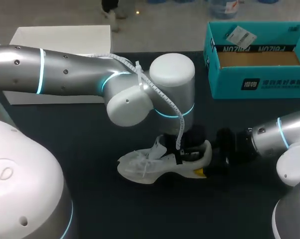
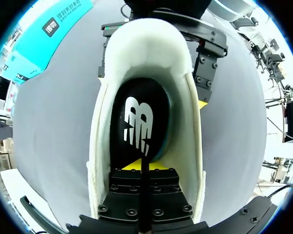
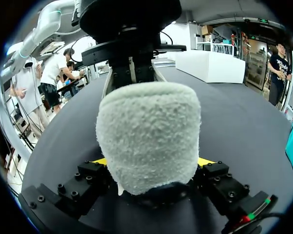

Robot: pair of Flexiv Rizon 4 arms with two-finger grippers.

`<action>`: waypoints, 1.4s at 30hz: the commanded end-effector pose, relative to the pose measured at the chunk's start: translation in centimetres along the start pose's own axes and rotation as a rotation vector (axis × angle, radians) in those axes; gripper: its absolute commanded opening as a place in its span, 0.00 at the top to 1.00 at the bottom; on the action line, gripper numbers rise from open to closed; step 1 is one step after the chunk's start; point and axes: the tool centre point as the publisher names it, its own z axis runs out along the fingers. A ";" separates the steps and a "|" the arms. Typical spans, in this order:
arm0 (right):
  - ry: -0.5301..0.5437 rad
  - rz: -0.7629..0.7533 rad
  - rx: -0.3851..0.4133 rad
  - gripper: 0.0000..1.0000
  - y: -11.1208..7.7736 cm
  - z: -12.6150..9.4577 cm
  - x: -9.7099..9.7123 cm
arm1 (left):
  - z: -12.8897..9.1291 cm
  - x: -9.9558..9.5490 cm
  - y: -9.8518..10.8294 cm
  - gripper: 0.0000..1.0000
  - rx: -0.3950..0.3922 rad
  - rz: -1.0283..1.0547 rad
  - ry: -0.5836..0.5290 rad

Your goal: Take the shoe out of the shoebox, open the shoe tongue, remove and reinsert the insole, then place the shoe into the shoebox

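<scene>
My left arm [image 1: 65, 72] comes in across the far half of the table [image 1: 55, 149] and drops its wrist straight over the shoe [image 1: 155, 167]. The white shoe sits near the middle of the dark surface with its opening up. Its toe points to my left and its heel to my right.

The left gripper [image 2: 141, 166] is down inside the shoe's mouth, walled in closely by the padded collar on both sides. Its finger blocks are drawn together to a thin seam, and the near end of the black insole [image 2: 139, 122] runs in between the yellow tips, so it is pinching the insole.

The right gripper [image 3: 152, 163] meets the heel from my right arm [image 1: 284, 137]. It is spread wide, with one yellow tip pressed against each side of the fuzzy heel, so it is clamping the shoe. The two grippers sit very near each other there, and only the heel collar stands between them.

Bare tabletop shows beside the toe and along the near edge. A strip of it also shows between the shoe and the teal shoebox [image 1: 254, 82], which stands well apart at the far right corner. The shoebox is open, with a small tag [image 1: 239, 35] on its far wall. A white box [image 1: 60, 37] lies at the far left, partly under my left arm.
</scene>
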 end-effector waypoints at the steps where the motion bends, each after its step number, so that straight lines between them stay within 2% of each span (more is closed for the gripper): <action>1: 0.000 0.000 0.006 1.00 -0.5 0.8 0.4 | -2.3 -0.2 0.6 1.00 0.035 0.004 0.004; 9: 0.000 0.000 0.006 1.00 -0.5 0.8 0.4 | -4.9 0.5 0.2 1.00 0.071 0.032 0.076; 19: 0.000 0.000 0.006 1.00 -0.5 0.8 0.4 | -6.8 0.6 1.1 1.00 0.075 0.055 0.184; 22: 0.000 0.000 0.006 1.00 -0.5 0.8 0.4 | -7.2 0.3 1.6 1.00 0.101 0.045 0.213; 25: 0.000 0.000 0.006 1.00 -0.5 0.8 0.4 | -8.0 0.1 2.0 1.00 0.160 0.037 0.282; 30: 0.000 0.000 0.006 1.00 -0.5 0.8 0.4 | -9.0 0.3 2.1 1.00 0.212 0.037 0.319; 42: 0.000 0.000 0.006 1.00 -0.5 0.8 0.4 | -9.9 0.8 -0.7 1.00 0.292 0.057 0.415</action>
